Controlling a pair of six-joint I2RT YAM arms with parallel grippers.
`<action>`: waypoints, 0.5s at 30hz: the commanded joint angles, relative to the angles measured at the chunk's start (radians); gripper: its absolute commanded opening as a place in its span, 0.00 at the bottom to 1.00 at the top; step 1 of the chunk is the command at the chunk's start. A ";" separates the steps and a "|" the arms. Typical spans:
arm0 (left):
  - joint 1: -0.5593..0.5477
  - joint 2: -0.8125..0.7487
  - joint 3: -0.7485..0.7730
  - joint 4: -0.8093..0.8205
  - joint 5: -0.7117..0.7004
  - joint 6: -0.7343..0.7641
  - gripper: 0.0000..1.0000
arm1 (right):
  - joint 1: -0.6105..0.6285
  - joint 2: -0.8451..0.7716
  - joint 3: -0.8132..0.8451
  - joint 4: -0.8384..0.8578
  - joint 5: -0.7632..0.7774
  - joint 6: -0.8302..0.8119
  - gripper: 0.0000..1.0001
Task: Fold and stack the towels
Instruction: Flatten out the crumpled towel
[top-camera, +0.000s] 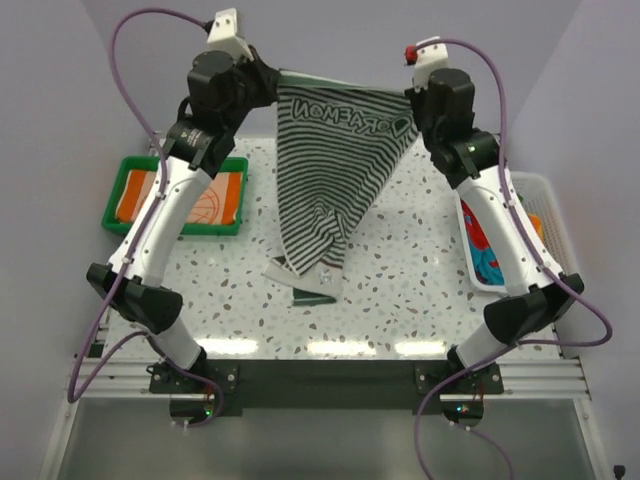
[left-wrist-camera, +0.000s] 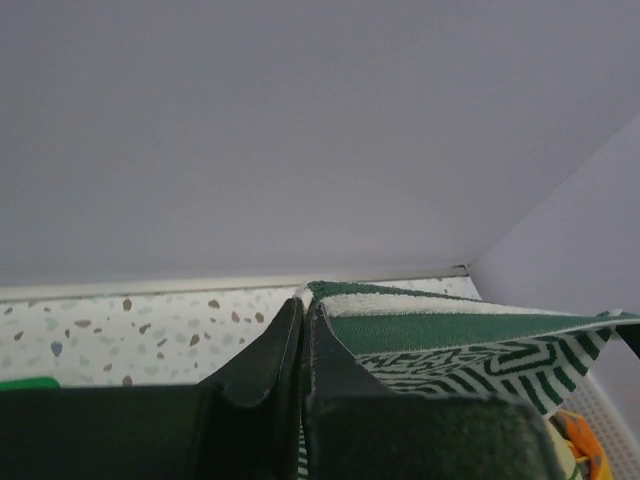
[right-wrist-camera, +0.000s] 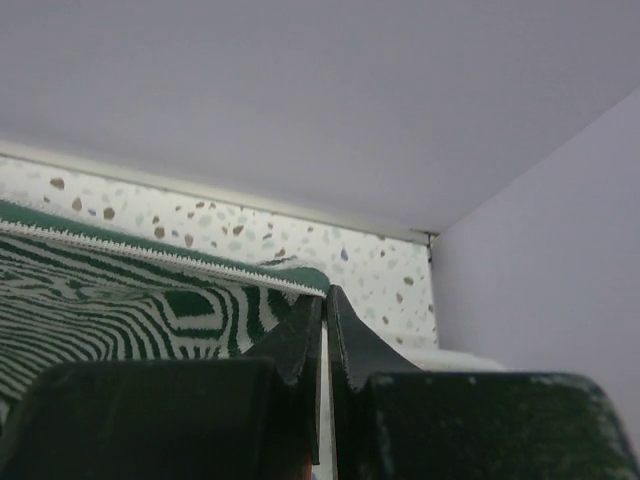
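striped towel hung between both claws, tail on desk

left claw (top-camera: 270, 85): black fingers pressed together on the towel's upper left corner. in the left wrist view the fingertips (left-wrist-camera: 290, 325) meet with the hem sandwiched between them, and the fabric runs off to the right.

right claw (top-camera: 413, 112): pinched shut on the upper right corner. in the right wrist view the fingertips (right-wrist-camera: 300, 335) close on the hem and the cloth spreads to the left.

striped towel (top-camera: 340, 165): soft, thin fabric with narrow dark and white stripes; the stripes read dark green close up. a plain dark band runs along the top edge with a fine white stitched border. lettering under that edge reads mirrored from above. the top edge is stretched near straight between the claws, high over the far half of the desk. below it the cloth narrows into a hanging wedge with curved folds. the lower end lies bunched on the desk, near its middle.

desk (top-camera: 420, 285): hard, flat, white with small brown and grey speckles, slightly glossy.

tray (top-camera: 118, 205): green plastic, rectangular, on the left of the desk; an orange towel (top-camera: 200, 205) with a line drawing lies flat in it.

basket (top-camera: 548, 195): white mesh, right edge of the desk; crumpled cloths (top-camera: 482, 245), red and blue, sit inside, partly hidden by the right arm.
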 joint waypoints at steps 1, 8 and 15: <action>0.017 -0.077 0.083 0.096 0.036 0.086 0.00 | -0.014 -0.041 0.125 0.029 -0.004 -0.123 0.00; 0.017 -0.284 -0.065 0.208 0.117 0.145 0.00 | -0.016 -0.264 0.053 0.078 -0.163 -0.179 0.00; 0.016 -0.513 -0.147 0.231 0.201 0.190 0.00 | -0.014 -0.508 -0.023 0.067 -0.323 -0.211 0.00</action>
